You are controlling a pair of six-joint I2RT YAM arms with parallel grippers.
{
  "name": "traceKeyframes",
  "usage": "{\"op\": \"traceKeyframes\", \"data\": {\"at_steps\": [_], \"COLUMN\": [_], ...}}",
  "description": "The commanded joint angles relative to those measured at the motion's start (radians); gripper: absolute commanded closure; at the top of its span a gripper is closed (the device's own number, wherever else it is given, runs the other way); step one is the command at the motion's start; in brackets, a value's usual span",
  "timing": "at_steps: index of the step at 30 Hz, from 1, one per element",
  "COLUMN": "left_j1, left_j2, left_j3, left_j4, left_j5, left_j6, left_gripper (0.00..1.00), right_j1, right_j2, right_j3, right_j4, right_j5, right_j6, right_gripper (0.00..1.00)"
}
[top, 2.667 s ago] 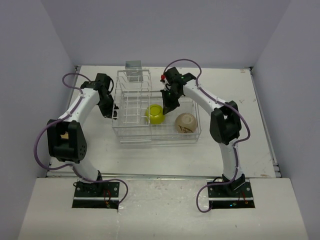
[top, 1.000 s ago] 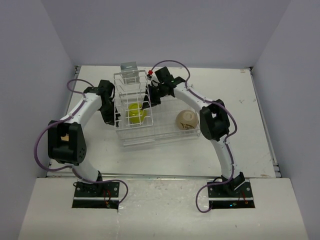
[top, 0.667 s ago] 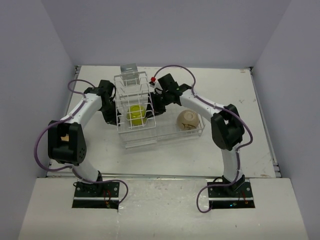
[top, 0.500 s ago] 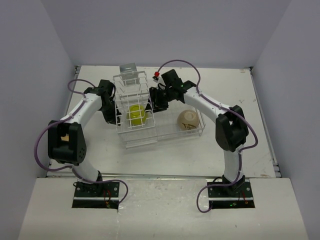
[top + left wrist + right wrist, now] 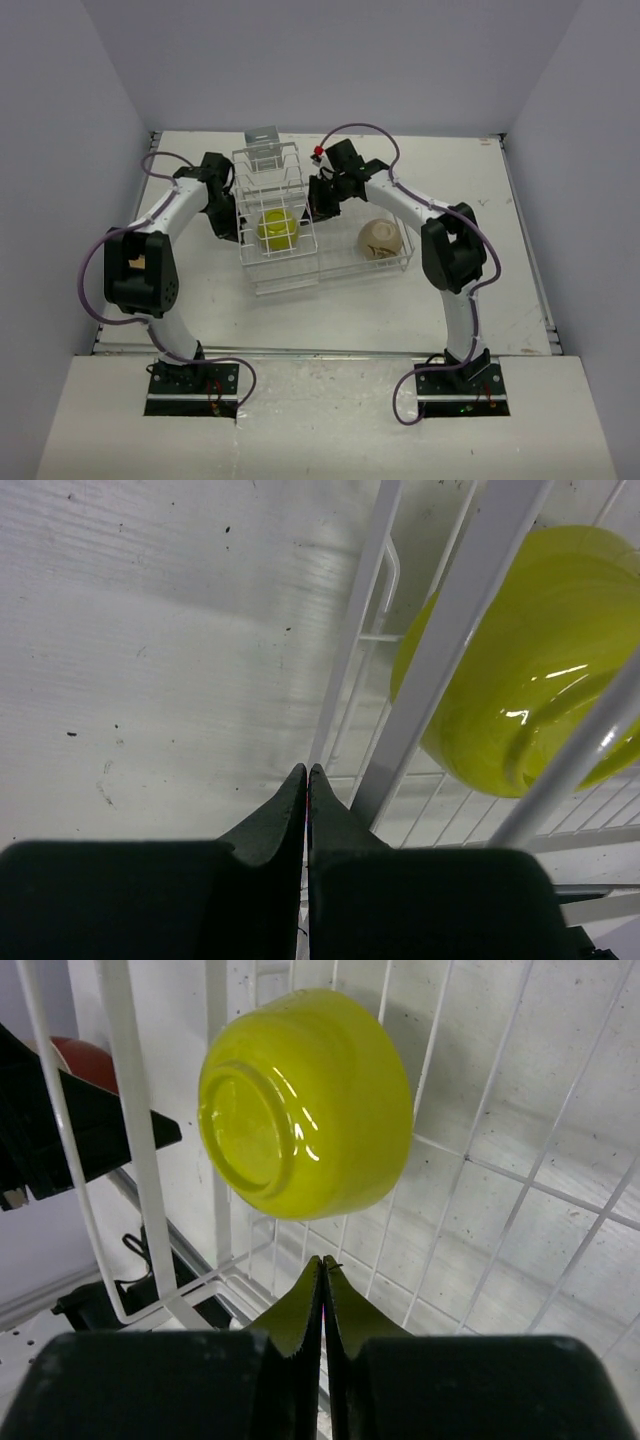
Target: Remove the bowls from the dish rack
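Observation:
The white wire dish rack stands mid-table, its divider section raised. A yellow-green bowl lies upside down inside that section. A tan bowl sits in the basket's right end. My left gripper is shut at the rack's left side, its tips by a rack wire, the yellow-green bowl just beyond. My right gripper is shut at the section's right side; its tips sit just below the yellow-green bowl, among the rack wires.
A small grey holder hangs at the rack's far end. The white table has a raised rim on its right side, and grey walls stand on three sides. The left arm's black body shows through the wires.
The rack's divider section has risen and shifted, and the yellow-green bowl has slid left into it. My right gripper moved left from over the basket; my left arm moved slightly right in the last half second.

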Motion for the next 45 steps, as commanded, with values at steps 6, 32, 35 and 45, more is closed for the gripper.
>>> {"op": "traceKeyframes", "data": {"at_steps": [6, 32, 35, 45], "left_j1": [0.009, 0.033, 0.033, 0.052], "left_j2": [0.062, 0.120, 0.119, 0.099], "left_j3": [0.049, 0.092, 0.087, 0.069], "left_j4": [0.055, 0.107, 0.114, 0.120], "left_j5": [0.084, 0.255, 0.265, 0.260], "left_j6": [-0.002, -0.044, -0.047, -0.041], "left_gripper": [1.00, 1.00, 1.00, 1.00], "right_j1": [-0.027, 0.020, 0.036, -0.004], "right_j2": [0.032, 0.198, 0.157, -0.037], "right_j3": [0.032, 0.152, 0.093, -0.094], "right_j4": [-0.030, 0.119, 0.153, 0.182], "right_j5": [0.028, -0.083, -0.084, 0.078], "right_j6": [-0.029, 0.141, 0.158, 0.121], "right_gripper": [1.00, 1.00, 1.00, 1.00]}}
